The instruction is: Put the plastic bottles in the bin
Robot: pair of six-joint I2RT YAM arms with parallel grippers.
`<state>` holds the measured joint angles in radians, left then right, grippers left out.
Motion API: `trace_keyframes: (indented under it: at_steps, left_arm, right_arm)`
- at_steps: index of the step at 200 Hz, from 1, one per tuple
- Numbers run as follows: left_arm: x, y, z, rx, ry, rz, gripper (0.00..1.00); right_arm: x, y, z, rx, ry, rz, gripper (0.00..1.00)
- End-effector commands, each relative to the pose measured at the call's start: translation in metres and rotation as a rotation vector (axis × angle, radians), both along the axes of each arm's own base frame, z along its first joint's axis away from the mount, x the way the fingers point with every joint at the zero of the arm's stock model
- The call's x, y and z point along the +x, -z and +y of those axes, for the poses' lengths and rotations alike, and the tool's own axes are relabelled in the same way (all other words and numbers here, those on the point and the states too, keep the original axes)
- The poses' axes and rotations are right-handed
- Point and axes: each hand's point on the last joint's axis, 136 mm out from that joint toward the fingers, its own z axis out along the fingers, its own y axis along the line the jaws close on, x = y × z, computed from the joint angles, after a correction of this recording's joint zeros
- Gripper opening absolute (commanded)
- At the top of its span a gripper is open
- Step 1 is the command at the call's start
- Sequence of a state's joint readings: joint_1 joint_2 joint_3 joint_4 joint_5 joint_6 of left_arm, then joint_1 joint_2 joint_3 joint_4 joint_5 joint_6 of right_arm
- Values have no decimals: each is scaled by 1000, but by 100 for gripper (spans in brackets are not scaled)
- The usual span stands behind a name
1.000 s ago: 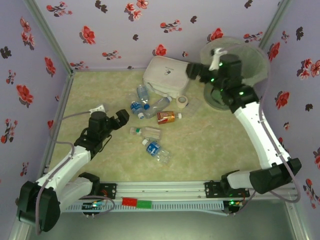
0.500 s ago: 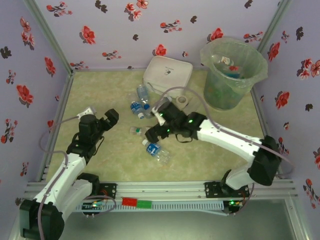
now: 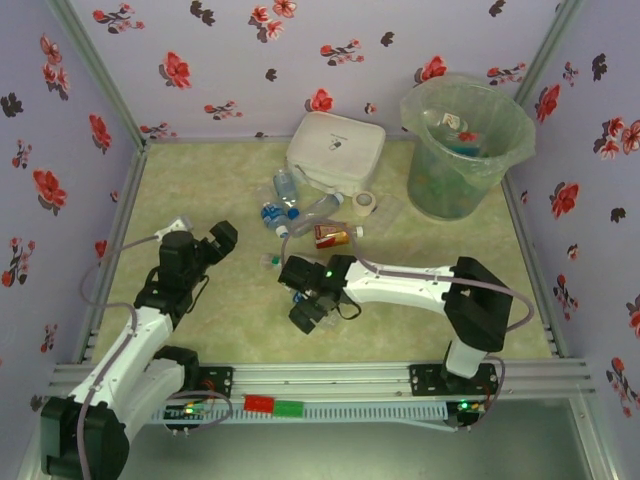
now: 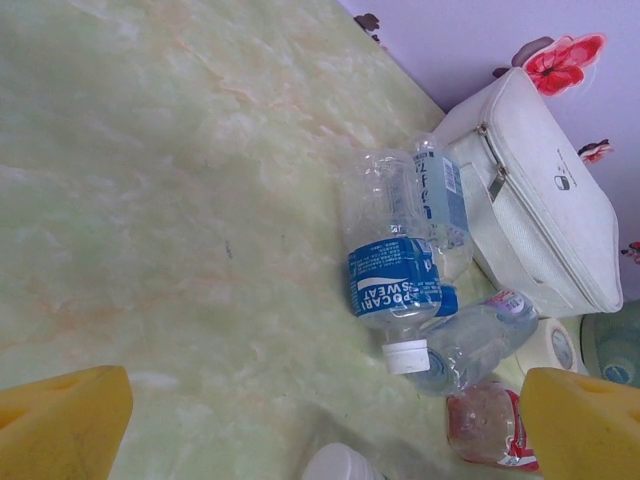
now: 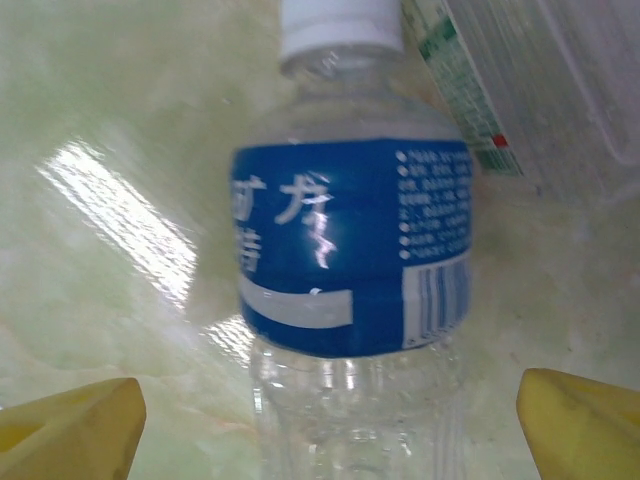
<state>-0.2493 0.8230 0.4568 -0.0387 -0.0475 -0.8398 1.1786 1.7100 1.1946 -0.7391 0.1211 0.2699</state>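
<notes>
Marbled tabletop (image 5: 110,90); wrist view: right hand (image 5: 325,425) straddles blue-label bottle (image 5: 350,250).

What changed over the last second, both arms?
Right gripper swung from over the bin down to the table; its open fingers now straddle a blue-label bottle, not yet gripped. Left gripper drew back slightly left, open. Amber bottle and white box unmoved.

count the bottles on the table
6: two clear bottles and a blue-labelled one by the white box, an amber bottle nearby, a clear one and a blue-label bottle at the right gripper; others may be hidden.
</notes>
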Motion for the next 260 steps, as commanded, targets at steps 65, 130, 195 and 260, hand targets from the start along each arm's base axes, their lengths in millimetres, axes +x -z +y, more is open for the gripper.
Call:
trace_keyframes:
  at_steps: [65, 130, 195, 260]
  left_arm:
    - [-1, 3, -1, -19, 7, 8, 100]
    - [-1, 4, -1, -21, 4, 7, 100]
    - [0, 3, -1, -19, 6, 2, 100]
    - [8, -9, -20, -42, 109, -44, 100]
  right_arm:
    - [-1, 37, -13, -138, -35, 8, 81]
    - [-5, 40, -14, -141, -45, 26, 60]
    - [-6, 14, -1, -11, -66, 7, 51]
    - [51, -89, 22, 499, 122, -136, 50]
